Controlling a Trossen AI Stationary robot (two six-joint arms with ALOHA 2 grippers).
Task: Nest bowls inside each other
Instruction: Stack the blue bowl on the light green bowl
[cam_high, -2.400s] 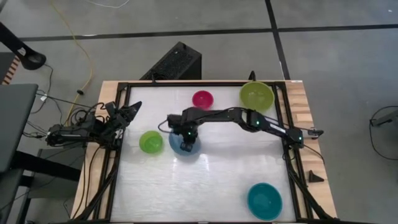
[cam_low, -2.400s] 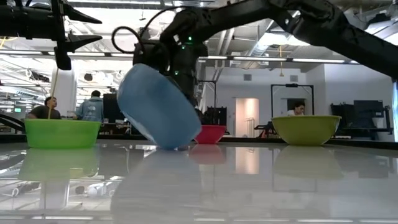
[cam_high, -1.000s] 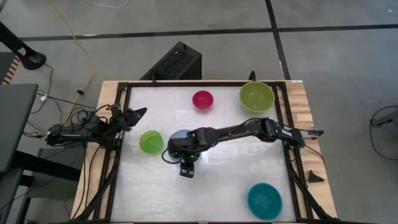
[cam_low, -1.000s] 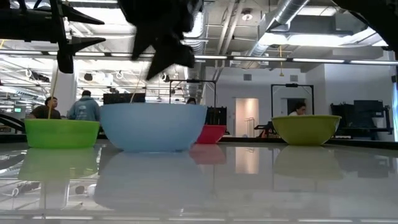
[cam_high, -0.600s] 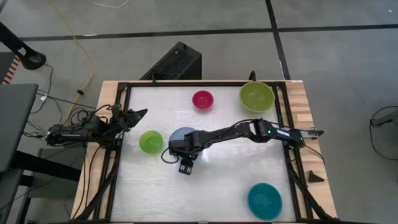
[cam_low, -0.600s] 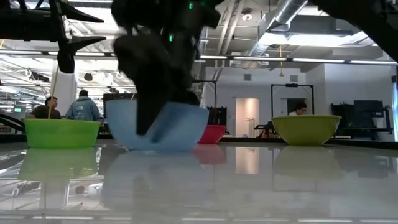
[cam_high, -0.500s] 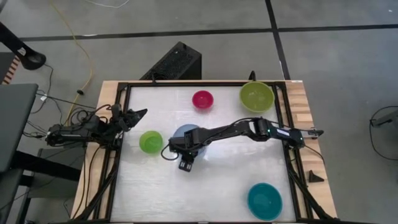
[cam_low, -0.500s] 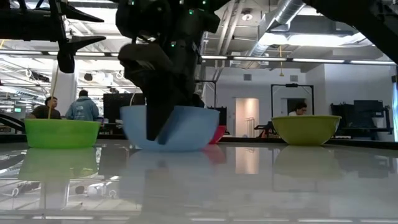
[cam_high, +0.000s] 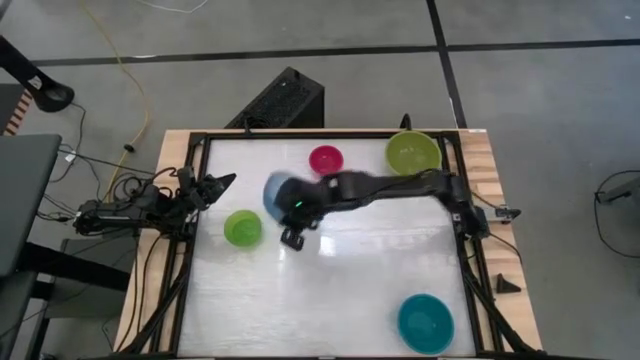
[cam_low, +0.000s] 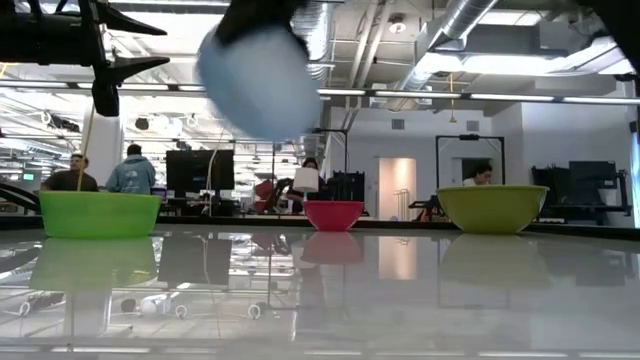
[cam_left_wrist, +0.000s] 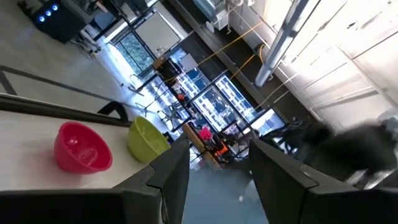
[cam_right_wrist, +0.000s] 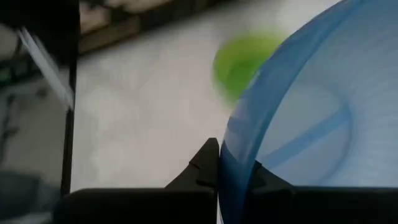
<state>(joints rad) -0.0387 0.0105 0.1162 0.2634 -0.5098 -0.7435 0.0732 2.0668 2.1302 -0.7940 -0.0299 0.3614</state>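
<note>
My right gripper (cam_high: 292, 208) is shut on the light blue bowl (cam_high: 277, 192), which hangs tipped high above the table (cam_low: 258, 80). The small bright green bowl (cam_high: 242, 228) stands on its base to the left of it. Along the far edge stand the magenta-pink bowl (cam_high: 325, 159) and the olive-green bowl (cam_high: 413, 153). The teal bowl (cam_high: 425, 322) stands at the near right. My left gripper (cam_high: 215, 182) waits open at the table's left edge, raised off the table. My right gripper pinches the light blue bowl's rim (cam_right_wrist: 231, 163) between its two fingers, one finger (cam_right_wrist: 207, 163) outside the wall and one (cam_right_wrist: 264, 182) inside. The bowl is lifted clear of the table and tilted, its rounded underside (cam_low: 270, 95) turned down and toward the near edge.
A black frame (cam_high: 300, 134) runs around the white tabletop. Bare tabletop lies between the near edge and the bright green bowl. People and desks show in the room beyond the far edge.
My right gripper came down on the light blue bowl's near rim, shut on it and rose, drawing slightly to the left. The bowl, which stood on the table, is now lifted clear and tipped.
</note>
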